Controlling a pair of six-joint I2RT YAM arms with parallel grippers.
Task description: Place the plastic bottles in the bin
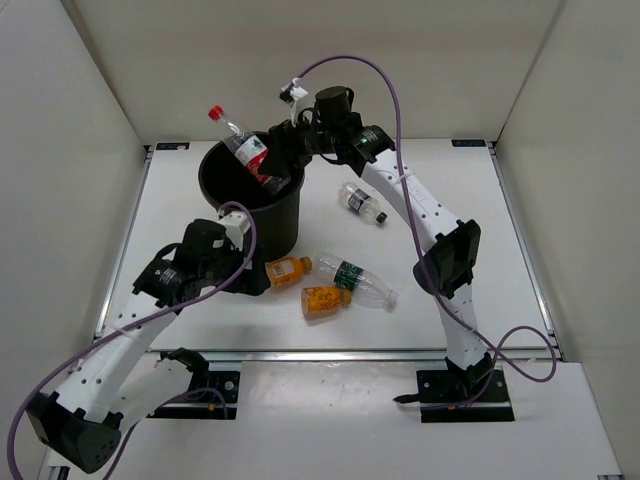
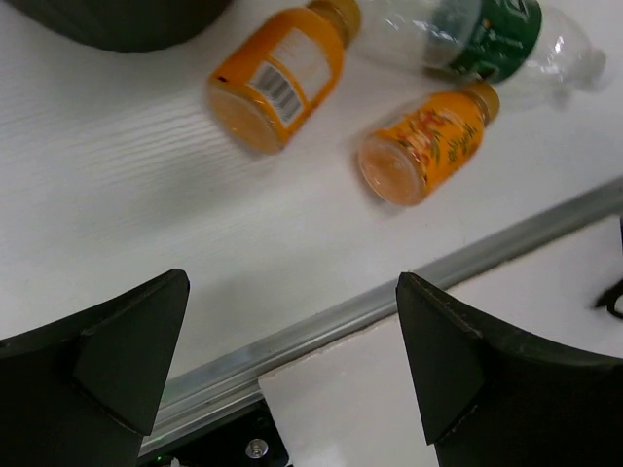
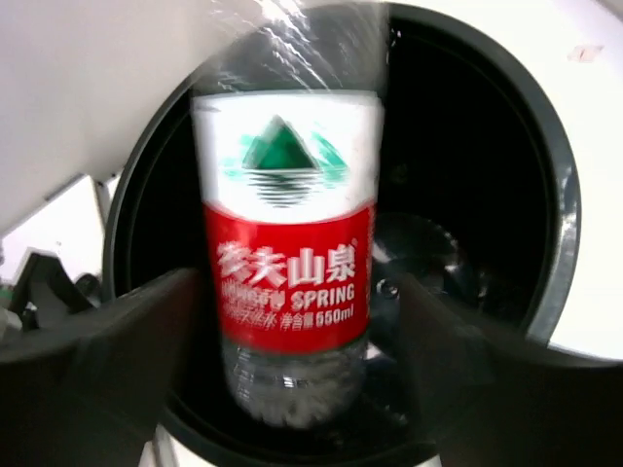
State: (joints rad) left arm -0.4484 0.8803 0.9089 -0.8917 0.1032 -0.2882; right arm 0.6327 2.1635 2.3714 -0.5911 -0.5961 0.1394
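Observation:
The black bin [image 1: 283, 228] stands at the middle left of the table. My right gripper [image 1: 292, 152] hangs over its rim, jaws spread and blurred, with the red-capped, red-labelled bottle [image 1: 244, 148] loose between them, base inside the bin [image 3: 557, 195]. In the right wrist view the bottle [image 3: 287, 253] leaves a gap to the right finger of the gripper [image 3: 297, 360]. My left gripper [image 1: 248, 272] is open and empty by the bin's base. Two orange bottles [image 1: 288, 270] [image 1: 325, 298], a green-labelled bottle [image 1: 356, 279] and a black-capped bottle [image 1: 362, 203] lie on the table.
The left wrist view shows its gripper [image 2: 292, 360] over the table's metal front edge [image 2: 409, 282], with both orange bottles [image 2: 277, 78] [image 2: 428, 146], the green-labelled bottle [image 2: 477, 34] and the bin's base [image 2: 117, 24] beyond. White walls enclose the table.

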